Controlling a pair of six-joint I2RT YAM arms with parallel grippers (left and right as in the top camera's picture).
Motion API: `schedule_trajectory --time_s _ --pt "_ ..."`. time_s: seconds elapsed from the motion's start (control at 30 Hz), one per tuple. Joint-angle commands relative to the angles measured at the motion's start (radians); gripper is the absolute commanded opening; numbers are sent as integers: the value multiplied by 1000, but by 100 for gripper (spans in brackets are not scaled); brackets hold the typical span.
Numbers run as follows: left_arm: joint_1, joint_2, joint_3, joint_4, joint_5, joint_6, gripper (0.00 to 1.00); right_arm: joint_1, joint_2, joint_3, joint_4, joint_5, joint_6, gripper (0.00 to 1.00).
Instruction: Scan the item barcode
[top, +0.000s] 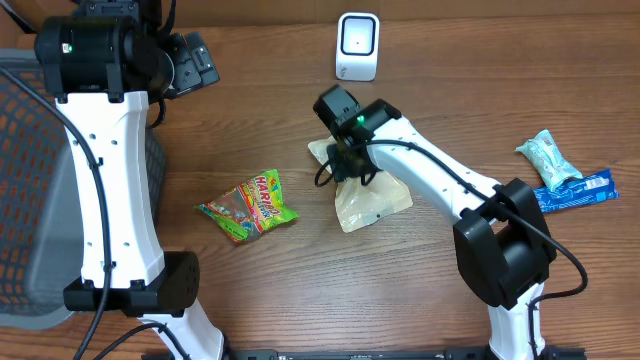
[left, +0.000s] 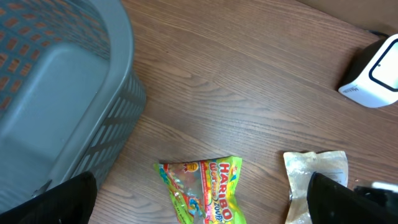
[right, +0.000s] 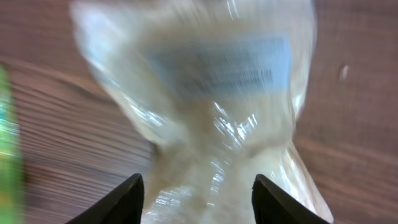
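Brown wood-grain worktop (top: 300, 300) carries everything, with a grey plastic mesh basket (top: 20, 200) at its left edge. Beside the basket, the left gripper (left: 202, 199) hangs above the wood, its dark fingers (left: 68, 202) spread wide and released. The right gripper (top: 350, 160) reaches to the middle of the worktop over a clear crinkled plastic pouch (top: 375, 205) that lies flat on the wood, well apart from the small white barcode scanner (top: 357, 45) standing at the far edge. The right wrist view is blurred, but its fingers (right: 124, 202) stand apart on either side of the pouch's narrow end, not clenched on it. Left of the pouch lies a green Haribo sweet bag (top: 250, 205). Near the right edge rest a pale green packet (top: 548, 158) and a blue wrapper (top: 580, 190), touching.
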Motion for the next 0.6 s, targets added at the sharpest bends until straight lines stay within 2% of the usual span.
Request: schedule_trajectory --time_s 0.0,0.1,0.27,0.37,0.47,0.57 --pt "0 -11 11 0 -13 -6 100 43 -5 85 29 14 -56 58" --pt "0 -11 11 0 -13 -6 100 95 6 79 103 43 -119 59" --pt "0 -11 11 0 -13 -6 100 164 71 61 167 294 -190 66" --pt "0 -11 11 0 -13 -6 100 181 132 61 164 376 -287 77" --pt "0 -11 11 0 -13 -6 100 184 192 61 178 520 -338 95" --pt "0 -11 11 0 -13 -6 100 177 230 61 205 575 -392 100"
